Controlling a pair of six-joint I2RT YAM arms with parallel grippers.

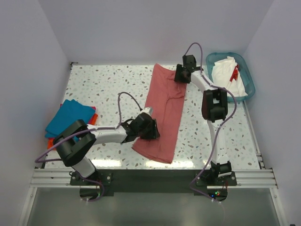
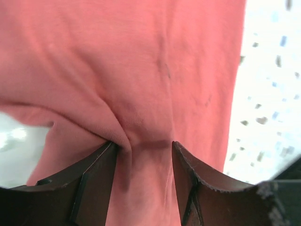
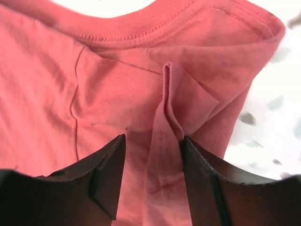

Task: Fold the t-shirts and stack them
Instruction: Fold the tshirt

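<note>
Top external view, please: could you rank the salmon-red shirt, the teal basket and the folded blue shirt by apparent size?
1. The salmon-red shirt, clearly largest.
2. The teal basket.
3. The blue shirt, clearly smaller than the basket.

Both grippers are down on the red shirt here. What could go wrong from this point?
1. The right gripper straddles only a thin raised ridge of the salmon-red shirt at its far end. Closing there may catch just one layer, so the fold could open on lifting.
2. At the left gripper the cloth puckers against one finger. Any drag may wrinkle the folded strip.
</note>
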